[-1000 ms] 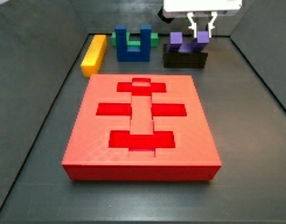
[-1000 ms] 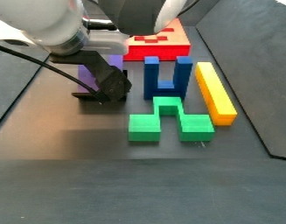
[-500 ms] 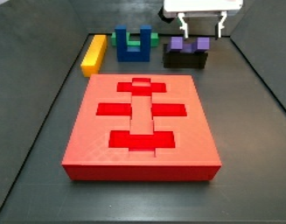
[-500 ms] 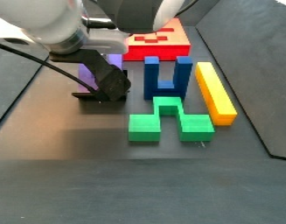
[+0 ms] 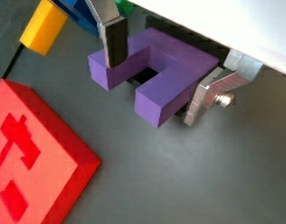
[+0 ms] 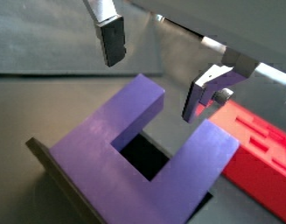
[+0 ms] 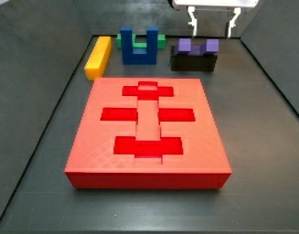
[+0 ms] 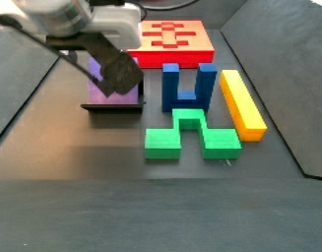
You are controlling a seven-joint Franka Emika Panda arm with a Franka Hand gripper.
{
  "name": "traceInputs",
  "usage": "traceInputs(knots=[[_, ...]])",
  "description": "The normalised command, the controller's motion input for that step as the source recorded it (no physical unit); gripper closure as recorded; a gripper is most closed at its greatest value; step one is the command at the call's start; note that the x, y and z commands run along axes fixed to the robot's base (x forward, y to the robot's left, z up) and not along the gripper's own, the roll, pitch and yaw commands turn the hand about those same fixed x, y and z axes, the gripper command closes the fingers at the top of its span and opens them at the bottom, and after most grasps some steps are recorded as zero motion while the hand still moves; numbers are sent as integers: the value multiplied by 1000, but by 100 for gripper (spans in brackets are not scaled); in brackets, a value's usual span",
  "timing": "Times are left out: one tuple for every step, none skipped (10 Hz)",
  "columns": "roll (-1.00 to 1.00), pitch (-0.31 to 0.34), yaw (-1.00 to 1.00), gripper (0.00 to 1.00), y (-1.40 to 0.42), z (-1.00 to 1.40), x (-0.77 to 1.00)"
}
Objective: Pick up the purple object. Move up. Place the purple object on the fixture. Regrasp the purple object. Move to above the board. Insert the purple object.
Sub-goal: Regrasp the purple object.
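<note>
You had one purple object [image 7: 198, 47] seated on one fixture [image 7: 195, 62], just below the gripper [image 7: 214, 25]. One board [image 7: 148, 132] lay nearer the camera. The gripper was spread open, empty, fingers [image 5: 111, 37] clear of the prongs. Since earlier it had lifted off the block.
</note>
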Motion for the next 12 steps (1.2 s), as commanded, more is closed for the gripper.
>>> traceInputs(knots=[[1000,-317,223,0,-197,-46,-311],[1000,-646,140,0,-251,0,-423],[1000,-811,106,0,-203,220,-369],[911,-840,114,0,-146,363,-369],[934,-891,109,0,-131,303,-340],[980,-874,126,0,-103,269,-317],[1000,-717,149,0,-69,360,-117],[900,-280,97,0,-37,334,34],[749,209,86,0,0,294,391],[691,529,134,0,-37,286,569],[566,731,51,0,-83,180,626],[617,774,129,0,0,100,594]])
